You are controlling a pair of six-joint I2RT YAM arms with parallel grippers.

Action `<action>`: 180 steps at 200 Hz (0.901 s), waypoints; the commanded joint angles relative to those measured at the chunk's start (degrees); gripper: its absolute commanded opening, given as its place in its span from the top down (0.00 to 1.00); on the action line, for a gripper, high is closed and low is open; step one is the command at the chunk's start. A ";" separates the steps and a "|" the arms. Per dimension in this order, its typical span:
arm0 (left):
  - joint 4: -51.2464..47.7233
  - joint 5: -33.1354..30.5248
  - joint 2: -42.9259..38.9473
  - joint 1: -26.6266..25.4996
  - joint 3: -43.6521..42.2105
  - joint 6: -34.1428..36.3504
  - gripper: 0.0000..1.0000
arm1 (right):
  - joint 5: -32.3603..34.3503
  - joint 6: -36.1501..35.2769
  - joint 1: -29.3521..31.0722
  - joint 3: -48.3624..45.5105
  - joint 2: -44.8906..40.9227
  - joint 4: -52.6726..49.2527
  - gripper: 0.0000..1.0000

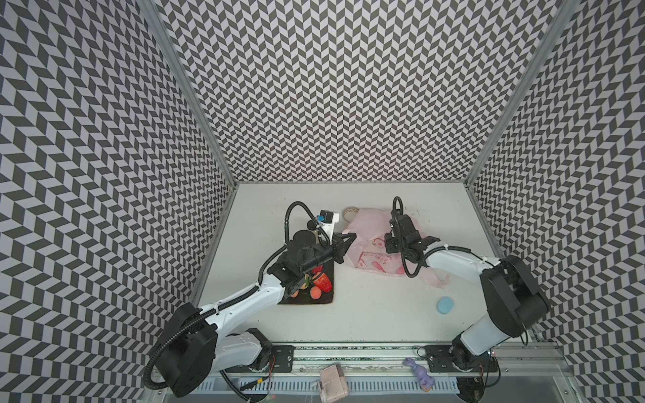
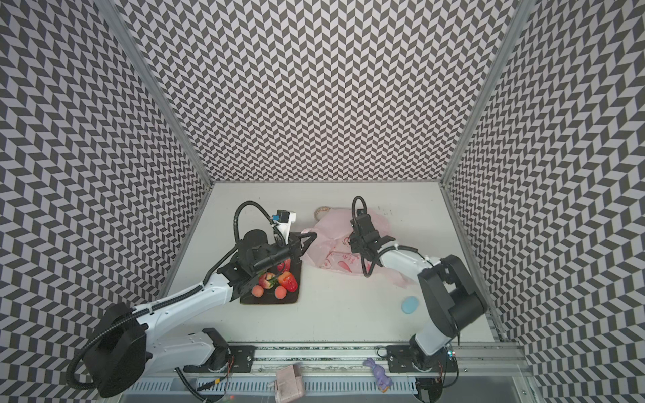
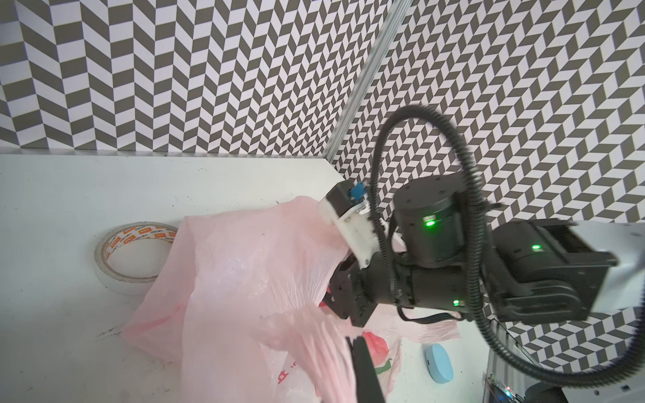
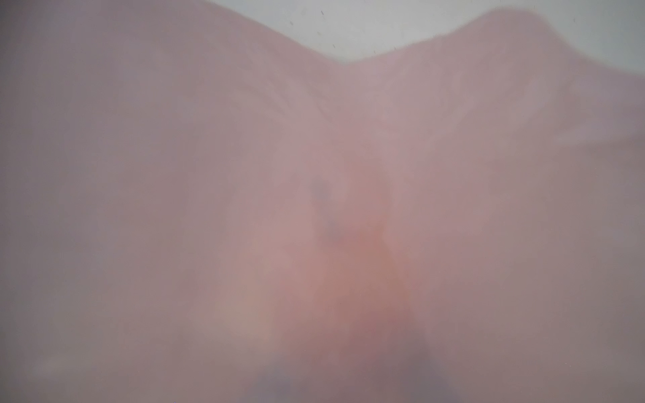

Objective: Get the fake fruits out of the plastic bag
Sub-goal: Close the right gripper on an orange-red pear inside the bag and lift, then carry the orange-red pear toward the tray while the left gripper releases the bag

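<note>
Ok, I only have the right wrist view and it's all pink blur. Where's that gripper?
Observer: The right gripper is buried in the bag; the plastic hides its jaws.
Operator: Is anything holding the bag?
Observer: Yes, the left gripper is shut on a gathered edge of it.
Operator: Any fruit out already?
Observer: Strawberries and two peach balls lie on the black tray by the left arm.
</note>
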 commanded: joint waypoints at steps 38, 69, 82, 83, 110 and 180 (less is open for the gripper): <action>2.17 0.65 2.46 -1.03 1.62 -0.28 1.00 | -13.01 -1.64 -0.18 -3.51 -10.42 -1.09 0.69; 2.97 0.81 4.16 -1.39 2.36 -0.35 1.00 | -17.67 -0.38 -0.17 -6.03 -15.69 -5.65 0.69; 3.42 0.99 4.92 -1.62 2.67 -0.44 1.00 | -19.03 1.27 -0.16 -7.53 -18.12 -7.28 0.70; 3.50 1.03 5.01 -1.65 2.67 -0.47 1.00 | -19.14 1.44 -0.14 -7.61 -18.29 -7.38 0.70; 4.39 1.24 6.56 -2.17 3.35 -0.70 1.00 | -19.96 6.06 -0.17 -10.82 -24.38 -10.66 0.70; 6.21 2.80 10.51 -4.87 4.60 -0.59 1.00 | -17.43 12.66 -0.18 -14.01 -40.73 -15.85 0.70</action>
